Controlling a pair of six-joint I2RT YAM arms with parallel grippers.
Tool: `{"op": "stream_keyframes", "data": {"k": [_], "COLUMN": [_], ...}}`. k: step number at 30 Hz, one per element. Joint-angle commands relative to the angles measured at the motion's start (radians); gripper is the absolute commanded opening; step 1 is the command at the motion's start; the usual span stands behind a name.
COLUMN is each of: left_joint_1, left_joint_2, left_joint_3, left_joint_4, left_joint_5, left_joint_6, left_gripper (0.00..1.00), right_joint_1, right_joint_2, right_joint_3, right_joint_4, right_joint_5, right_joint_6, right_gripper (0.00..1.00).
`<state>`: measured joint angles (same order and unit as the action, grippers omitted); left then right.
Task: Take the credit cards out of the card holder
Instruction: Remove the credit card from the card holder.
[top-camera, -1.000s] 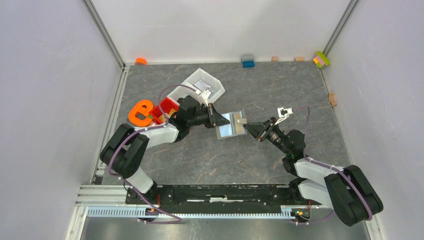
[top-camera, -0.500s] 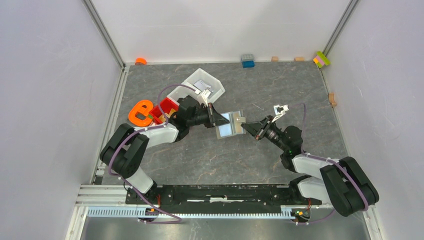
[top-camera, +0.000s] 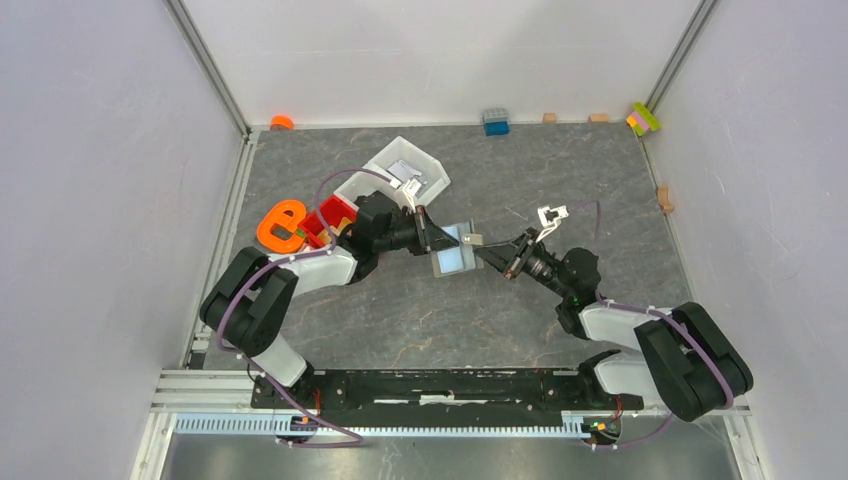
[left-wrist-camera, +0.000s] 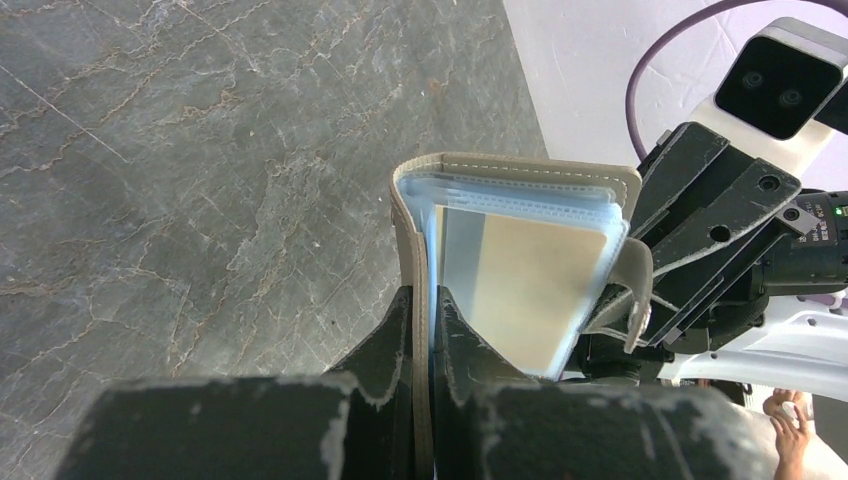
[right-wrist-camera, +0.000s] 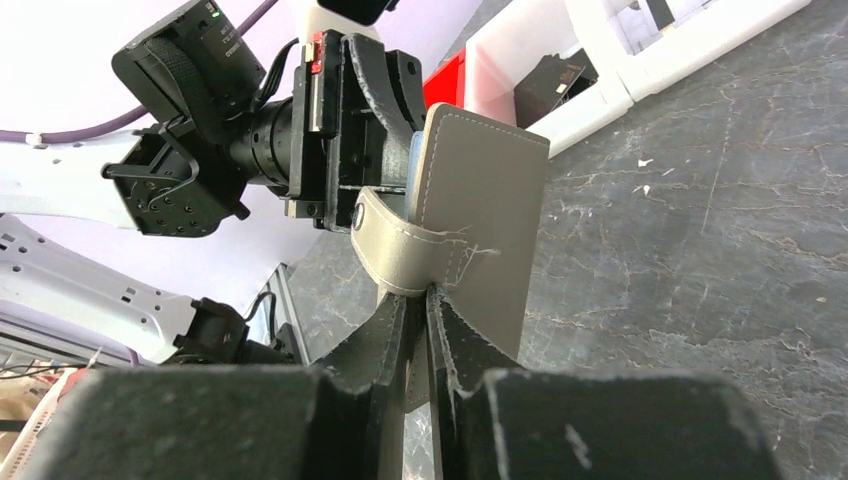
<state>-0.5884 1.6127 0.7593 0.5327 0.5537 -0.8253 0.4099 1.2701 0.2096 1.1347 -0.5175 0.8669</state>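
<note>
The taupe card holder (top-camera: 455, 250) is held up between both grippers, half open. My left gripper (top-camera: 425, 232) is shut on one flap and its pale blue sleeves; in the left wrist view (left-wrist-camera: 428, 295) the holder (left-wrist-camera: 500, 170) stands edge-on. A whitish card (left-wrist-camera: 530, 290) sits in a clear sleeve inside it. My right gripper (top-camera: 492, 258) is shut on the holder's strap tab (right-wrist-camera: 410, 255), with the other flap (right-wrist-camera: 490, 230) beside the jaws (right-wrist-camera: 425, 295). Greyish flat cards (top-camera: 404, 170) lie in the white bin.
The white bin (top-camera: 405, 141) and a red bin (top-camera: 338, 212) stand behind my left arm, also in the right wrist view (right-wrist-camera: 600, 60). An orange piece (top-camera: 280, 225) lies left of the red bin. Small blocks (top-camera: 495, 121) line the back wall.
My right gripper has moved left toward the left gripper with the strap tab, and the holder's two flaps have come closer together. The left gripper has held still.
</note>
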Motion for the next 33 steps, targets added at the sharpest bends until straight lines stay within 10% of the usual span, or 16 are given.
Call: {"op": "stream_keyframes", "data": {"k": [1,24,33], "left_joint_1": [-0.006,-0.005,-0.007], "left_joint_2": [-0.032,-0.041,-0.033], "left_joint_3": [0.014,0.021,0.036], "left_joint_4": [0.095,0.039,0.006], "left_joint_5": [0.057,0.026,0.020], "left_joint_6": [0.006,0.021,0.034], "left_gripper": [0.02,0.02,0.02], "right_joint_1": [0.016,0.016,0.039], "right_joint_2": [0.001,-0.025,-0.046], "right_joint_3": [0.047,0.055,0.054], "right_joint_4": [-0.031,-0.123,-0.151], "right_joint_5": [-0.002,0.016,0.033], "right_joint_6": [-0.035,-0.100,-0.146], "right_gripper": [0.13,0.45,0.78]}}
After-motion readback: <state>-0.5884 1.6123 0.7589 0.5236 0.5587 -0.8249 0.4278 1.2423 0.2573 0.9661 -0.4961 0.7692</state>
